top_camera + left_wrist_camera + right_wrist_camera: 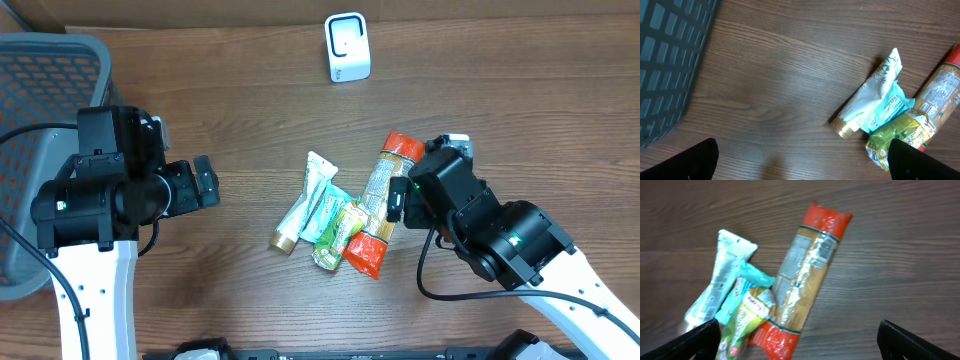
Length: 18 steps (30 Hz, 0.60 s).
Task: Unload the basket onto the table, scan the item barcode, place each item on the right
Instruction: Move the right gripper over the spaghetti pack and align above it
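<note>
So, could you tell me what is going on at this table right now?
Two robot arms are set up to scan an item's barcode, but nothing is picked up yet. The left gripper and right gripper hang open either side of a small pile: a white gold-capped tube, a teal packet, a green-yellow packet and a long clear packet with orange-red ends. The small white scanner stands apart at the far edge; a grey mesh basket sits at the left.

Centre of table [250, 100]: packet pile [340, 215]; scanner [347, 47] behind it near far edge, well apart; basket [40, 100] at left edge.
</note>
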### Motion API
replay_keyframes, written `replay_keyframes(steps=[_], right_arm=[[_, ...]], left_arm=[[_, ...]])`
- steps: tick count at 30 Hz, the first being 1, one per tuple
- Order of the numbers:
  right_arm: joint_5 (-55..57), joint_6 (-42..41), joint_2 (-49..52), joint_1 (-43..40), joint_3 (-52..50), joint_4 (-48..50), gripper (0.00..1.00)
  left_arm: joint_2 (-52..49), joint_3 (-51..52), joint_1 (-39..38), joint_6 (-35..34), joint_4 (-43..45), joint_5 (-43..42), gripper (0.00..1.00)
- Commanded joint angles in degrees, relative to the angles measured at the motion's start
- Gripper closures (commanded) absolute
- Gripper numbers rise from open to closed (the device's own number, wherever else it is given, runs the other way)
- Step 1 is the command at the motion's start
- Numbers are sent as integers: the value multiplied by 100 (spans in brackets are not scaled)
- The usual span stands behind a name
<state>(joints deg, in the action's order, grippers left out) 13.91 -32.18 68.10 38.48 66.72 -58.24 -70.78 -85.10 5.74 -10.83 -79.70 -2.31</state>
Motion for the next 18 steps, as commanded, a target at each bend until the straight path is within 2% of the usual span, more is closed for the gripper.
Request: replay_keyframes(steps=[1,8,18], right_arm=[[-675,466,-57,-251,-24,87,0],[-2426,1401,-46,-1528,-24,94,0],[-2551,1582,-46,-1799,-28,-50,0]], left_arm=[[-4,-55,22,-98,20,-22,0],[-4,-55,22,-98,20,-22,0],[-4,-55,22,-98,20,-24,0]])
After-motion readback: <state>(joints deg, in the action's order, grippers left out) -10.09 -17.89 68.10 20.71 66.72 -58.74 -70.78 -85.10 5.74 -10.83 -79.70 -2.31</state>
